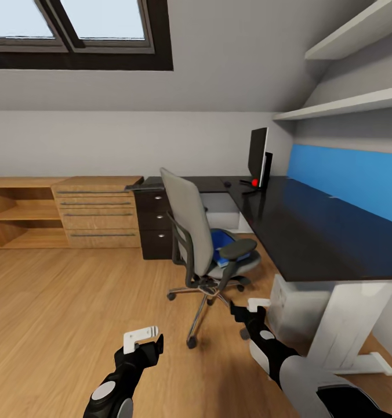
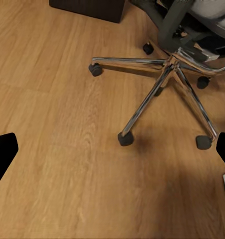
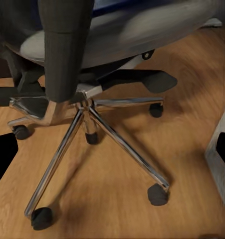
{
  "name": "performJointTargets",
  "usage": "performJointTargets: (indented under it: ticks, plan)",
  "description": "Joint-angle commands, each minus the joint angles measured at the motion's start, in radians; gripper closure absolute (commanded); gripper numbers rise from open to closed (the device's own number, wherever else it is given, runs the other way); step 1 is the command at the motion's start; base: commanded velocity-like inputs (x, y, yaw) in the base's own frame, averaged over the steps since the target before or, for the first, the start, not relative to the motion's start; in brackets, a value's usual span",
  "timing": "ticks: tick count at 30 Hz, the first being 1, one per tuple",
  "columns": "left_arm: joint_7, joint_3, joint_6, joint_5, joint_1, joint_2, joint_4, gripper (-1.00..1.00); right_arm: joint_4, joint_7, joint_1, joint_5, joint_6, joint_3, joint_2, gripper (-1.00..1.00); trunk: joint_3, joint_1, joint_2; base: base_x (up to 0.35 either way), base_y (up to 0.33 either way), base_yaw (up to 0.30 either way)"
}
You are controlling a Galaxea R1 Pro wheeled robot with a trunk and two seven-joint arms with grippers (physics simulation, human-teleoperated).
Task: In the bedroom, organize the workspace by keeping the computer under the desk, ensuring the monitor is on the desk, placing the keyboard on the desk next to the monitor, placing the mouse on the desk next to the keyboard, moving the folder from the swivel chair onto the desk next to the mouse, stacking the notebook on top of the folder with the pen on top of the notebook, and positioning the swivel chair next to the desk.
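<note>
The grey swivel chair (image 1: 190, 223) stands on the floor off the black desk (image 1: 312, 232), with the blue folder (image 1: 222, 245) on its seat. At the desk's far corner the monitor (image 1: 257, 155) stands edge-on, a small dark mouse (image 1: 227, 183) beside it. A flat grey slab (image 1: 139, 186), perhaps the keyboard, lies at the desk's left end. A pale box (image 1: 291, 305), seemingly the computer, sits under the desk. My left gripper (image 1: 144, 339) and right gripper (image 1: 251, 310) hover open and empty, low before the chair's metal base (image 2: 164, 74) (image 3: 85, 107). Notebook and pen are out of view.
A dark drawer unit (image 1: 155, 223) stands under the desk's left end, next to a light wooden chest (image 1: 97, 215) and open shelf. The desk's white leg (image 1: 341, 325) is close by my right arm. Wooden floor (image 1: 62, 302) stretches to the left. Wall shelves (image 1: 341, 104) hang above the desk.
</note>
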Motion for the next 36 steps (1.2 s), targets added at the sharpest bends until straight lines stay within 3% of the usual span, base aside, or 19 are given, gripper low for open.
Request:
performJointTargets:
  ticks: [1, 9, 36]
  plan:
    - [0.009, -0.001, 0.003, 0.011, 0.000, 0.000, -0.002, -1.00, 0.001, -0.014, 0.000, -0.007, -0.001, 0.005, 0.000, -1.00, -0.001, 0.000, 0.000, 0.172, -0.128, 0.000]
    - [0.009, -0.001, 0.003, 0.012, 0.000, 0.000, -0.002, -1.00, 0.002, -0.087, 0.000, -0.006, 0.008, 0.007, 0.000, -1.00, -0.001, 0.000, 0.000, 0.128, -0.097, 0.000]
    - [0.009, -0.001, 0.003, 0.011, 0.000, 0.000, -0.002, -1.00, 0.002, -0.093, -0.001, -0.007, 0.011, 0.006, 0.000, -1.00, -0.001, 0.000, 0.000, 0.094, -0.017, 0.000]
